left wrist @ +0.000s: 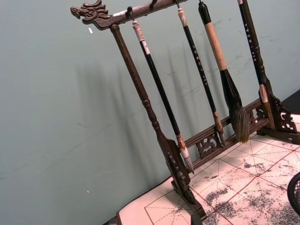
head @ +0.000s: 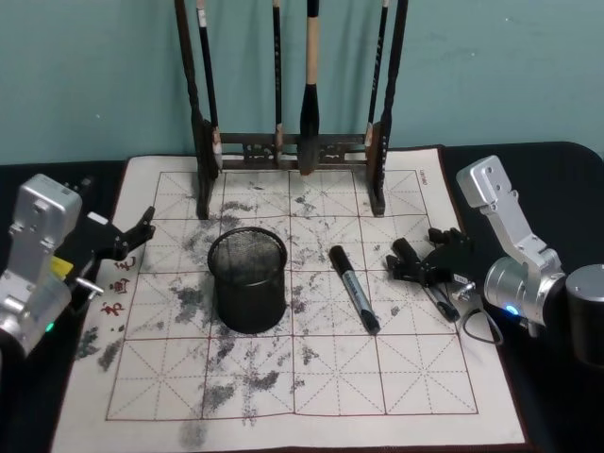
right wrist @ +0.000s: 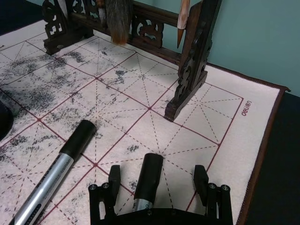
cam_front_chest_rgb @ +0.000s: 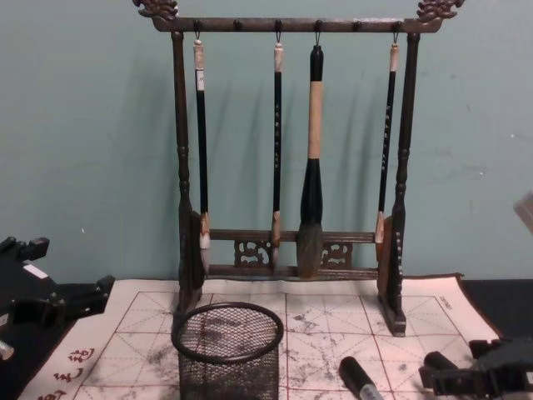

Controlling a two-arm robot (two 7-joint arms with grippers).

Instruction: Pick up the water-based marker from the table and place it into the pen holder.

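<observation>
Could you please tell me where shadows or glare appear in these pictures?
Left wrist view: the brush rack casts soft shadows on the wall. Chest view: faint shadows behind the brushes. Right wrist view: mild sheen along the loose marker.

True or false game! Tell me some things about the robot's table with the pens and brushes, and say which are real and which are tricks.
1. The pen holder already has a marker inside. False: it looks empty.
2. Four brushes hang on the wooden brush rack. True.
3. The right end effector is open, with a marker lying between its fingers. True.
4. The other marker stands upright. False: it lies flat on the mat.
5. The left end effector is by the mat's left edge. True.
</observation>
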